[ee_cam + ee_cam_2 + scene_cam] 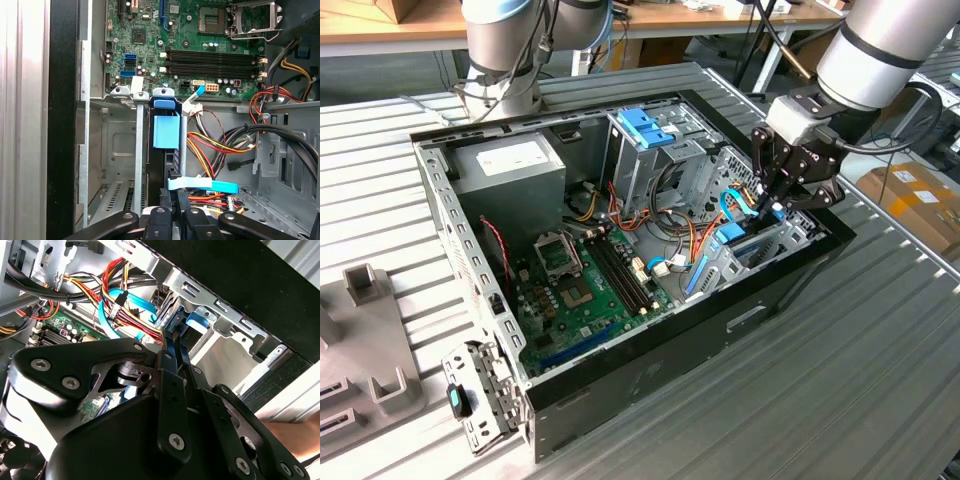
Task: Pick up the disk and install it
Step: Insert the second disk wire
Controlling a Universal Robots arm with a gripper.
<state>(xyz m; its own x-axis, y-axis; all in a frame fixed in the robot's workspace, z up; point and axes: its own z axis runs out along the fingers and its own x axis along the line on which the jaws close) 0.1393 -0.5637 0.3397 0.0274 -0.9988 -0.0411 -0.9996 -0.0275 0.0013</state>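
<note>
The disk (165, 131) stands on edge in a slot of the metal drive bay (120, 150), at the corner of the open computer case on the exterior view's right. Its light-blue rail (732, 236) shows above the bay's edge, and its dark body drops down between the bay walls. My gripper (767, 208) hangs straight over it. In both wrist views the black fingers (170, 365) stand close together, pinched on the disk's blue end (197, 320). The fingertips (172, 195) reach the disk's near edge.
Red, yellow and blue cables (220, 150) run right beside the bay. The motherboard (582, 290), power supply (510, 165) and a blue-topped drive cage (645, 130) fill the case. Grey fixtures (370, 340) lie on the slatted table. A cardboard box shows outside the case.
</note>
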